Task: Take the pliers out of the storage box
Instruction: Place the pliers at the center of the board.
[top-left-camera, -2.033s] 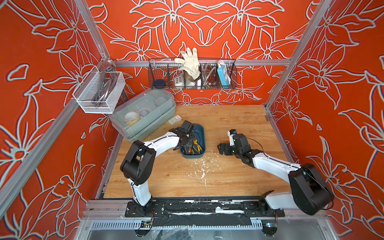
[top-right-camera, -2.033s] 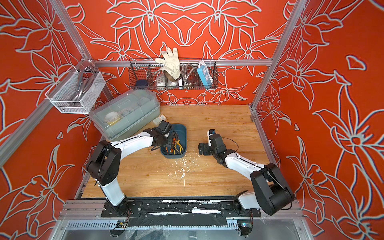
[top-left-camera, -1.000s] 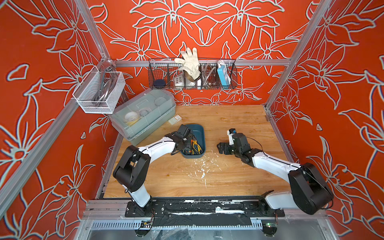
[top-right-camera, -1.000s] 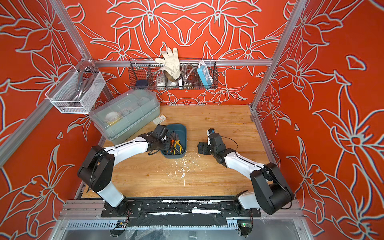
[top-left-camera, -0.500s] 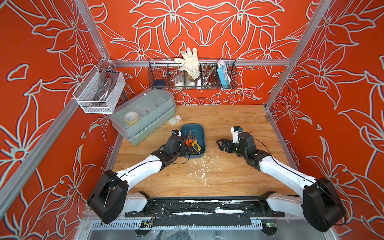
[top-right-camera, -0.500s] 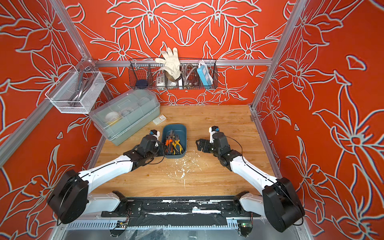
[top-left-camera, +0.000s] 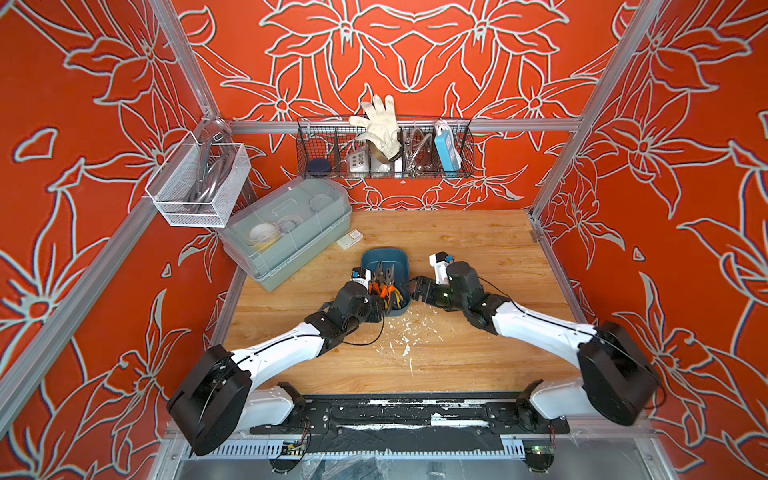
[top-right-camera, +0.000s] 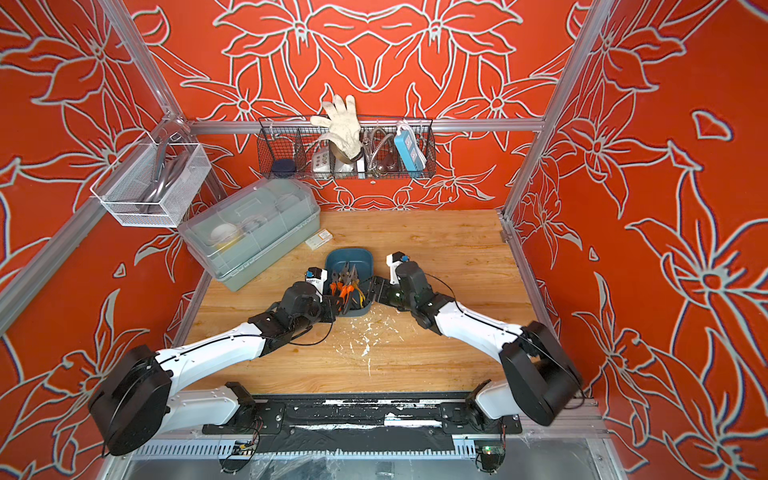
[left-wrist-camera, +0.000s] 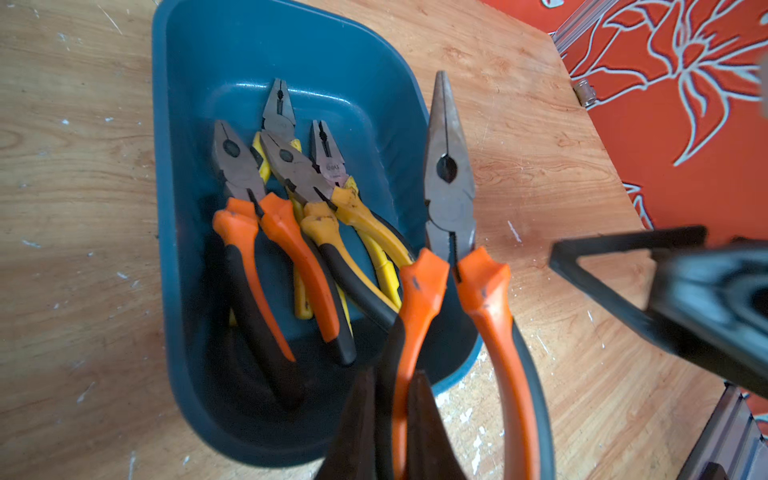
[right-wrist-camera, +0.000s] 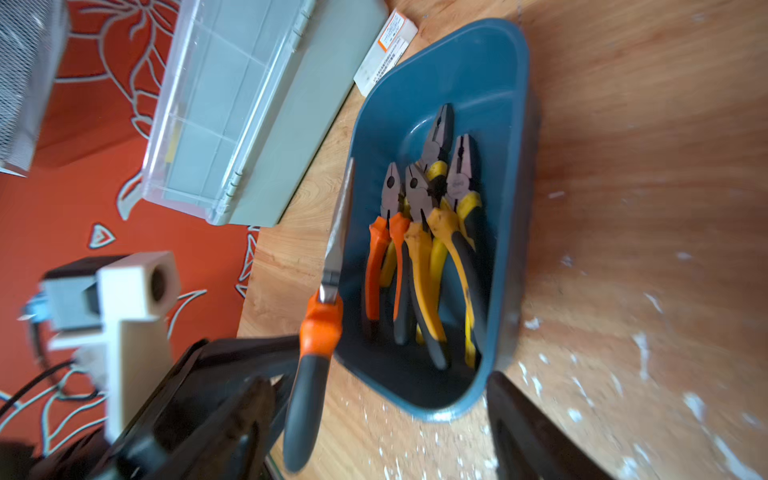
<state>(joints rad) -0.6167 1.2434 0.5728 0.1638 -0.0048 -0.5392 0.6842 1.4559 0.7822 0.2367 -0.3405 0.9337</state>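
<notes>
The orange-handled pliers (left-wrist-camera: 451, 199) hang above the edge of the storage box (left-wrist-camera: 160, 124), with one handle clamped in the left pincer (left-wrist-camera: 392, 390). Four more pliers (left-wrist-camera: 291, 174) lie inside. I think the left arm should hold the pliers up for the right pincer to take over. The right pincer (top-left-camera: 417, 287) stands wide and empty beside the box.

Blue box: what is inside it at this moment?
Four pliers lie heaped in the box: one orange-handled pair, three yellow-handled pairs. The bottom yellow pair is largely covered by the others. A fifth pair is held up by the left claw, not inside.
</notes>
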